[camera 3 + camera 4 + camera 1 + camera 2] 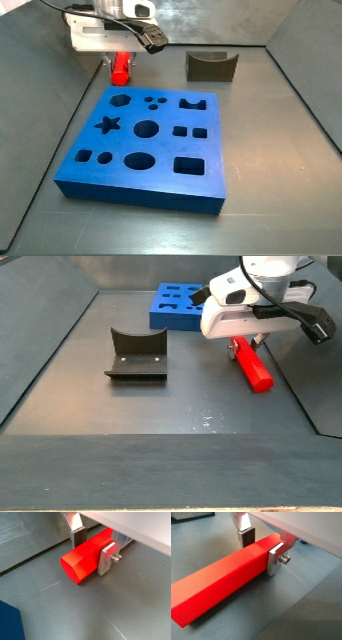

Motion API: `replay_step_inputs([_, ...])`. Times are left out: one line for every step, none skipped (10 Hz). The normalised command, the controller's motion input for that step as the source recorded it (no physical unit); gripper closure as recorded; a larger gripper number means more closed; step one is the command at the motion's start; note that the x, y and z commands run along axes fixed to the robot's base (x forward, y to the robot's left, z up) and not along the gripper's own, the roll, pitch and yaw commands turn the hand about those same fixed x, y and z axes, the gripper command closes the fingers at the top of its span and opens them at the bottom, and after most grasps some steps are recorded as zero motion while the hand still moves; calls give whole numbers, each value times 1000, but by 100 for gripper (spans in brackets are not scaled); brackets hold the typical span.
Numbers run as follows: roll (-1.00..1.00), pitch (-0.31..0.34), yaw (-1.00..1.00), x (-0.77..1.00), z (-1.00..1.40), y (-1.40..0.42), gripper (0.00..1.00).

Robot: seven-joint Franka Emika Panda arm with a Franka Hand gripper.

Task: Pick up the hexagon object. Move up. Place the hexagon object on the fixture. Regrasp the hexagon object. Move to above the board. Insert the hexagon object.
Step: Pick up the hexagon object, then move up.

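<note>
— End effector status? 
— Its fingers clamp the red bar, which lies flat on the floor behind the blue board.
— And the fixture? 
— Empty, well apart.

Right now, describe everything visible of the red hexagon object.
The hexagon object is a bright red, plain matte bar with flat faces and square-cut ends. It lies lengthwise on the grey floor, beside the blue board and apart from the fixture. The gripper sits low over one end, its silver fingers with dark pads straddling the bar's sides. They clamp it.
</note>
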Motion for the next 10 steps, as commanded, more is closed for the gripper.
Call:
replay_step_inputs([0, 0, 0, 0, 0, 0, 100])
replay_step_inputs([0, 0, 0, 0, 0, 0, 100])
replay_step_inputs([0, 0, 0, 0, 0, 0, 100])
replay_step_inputs([0, 0, 0, 0, 0, 0, 100])
replay_step_inputs([0, 0, 0, 0, 0, 0, 100])
replay_step_inputs([0, 0, 0, 0, 0, 0, 100])
replay_step_inputs([0, 0, 0, 0, 833, 0, 100])
replay_step_inputs([-8, 12, -38, -1, 802, 16, 100])
replay_step_inputs([-30, 31, -34, -5, 727, 14, 100])
replay_step_inputs([-67, 42, -16, -5, 595, -1, 100])
